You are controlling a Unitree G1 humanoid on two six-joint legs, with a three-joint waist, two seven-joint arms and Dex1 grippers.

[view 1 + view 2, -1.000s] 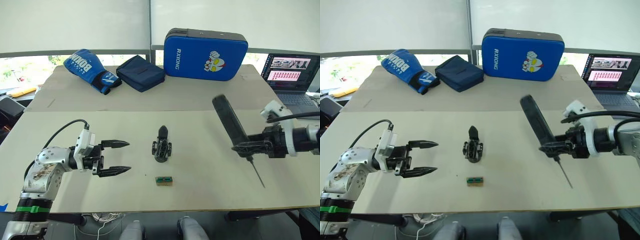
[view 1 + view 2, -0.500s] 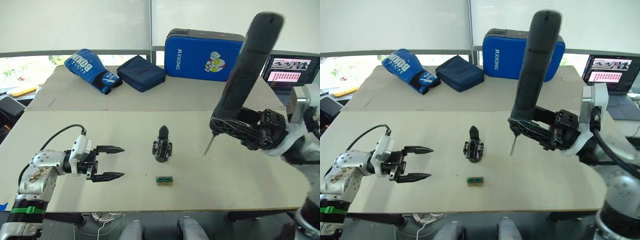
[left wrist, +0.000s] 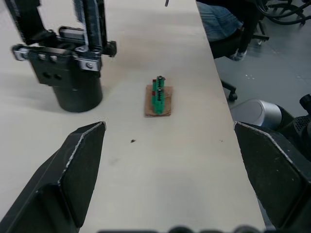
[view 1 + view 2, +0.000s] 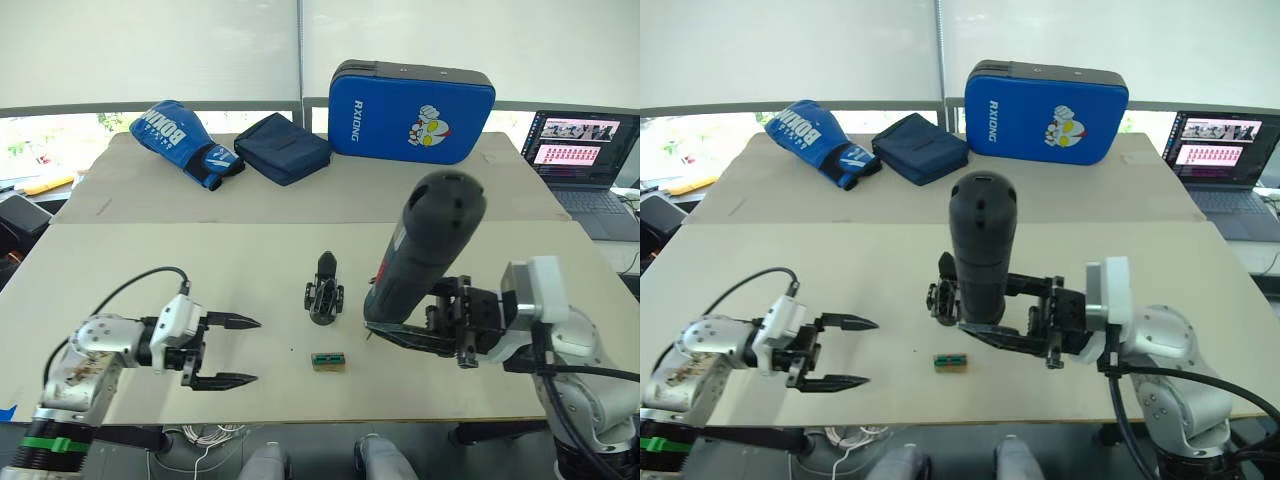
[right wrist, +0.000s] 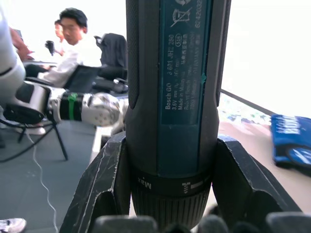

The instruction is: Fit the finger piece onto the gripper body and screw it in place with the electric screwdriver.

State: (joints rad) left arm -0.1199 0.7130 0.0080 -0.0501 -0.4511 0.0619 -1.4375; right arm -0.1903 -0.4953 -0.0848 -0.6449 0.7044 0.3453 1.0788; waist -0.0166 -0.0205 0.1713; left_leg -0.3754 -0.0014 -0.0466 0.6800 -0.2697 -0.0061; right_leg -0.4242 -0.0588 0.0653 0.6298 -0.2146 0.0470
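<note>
One screwdriver (image 4: 425, 255) is clamped upright in the right end effector (image 4: 425, 325). One body (image 4: 324, 299) with one finger piece (image 4: 326, 265) sits just beyond it. The left end effector (image 4: 232, 350), fingers apart, is empty; one green block (image 4: 328, 360) lies between the two.

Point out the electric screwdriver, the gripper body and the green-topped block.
electric screwdriver (image 4: 430, 245): left eye view, on the thick black barrel.
gripper body (image 4: 324, 298): left eye view, on the middle of the black block.
green-topped block (image 3: 158, 94): left wrist view, on its green top.
</note>
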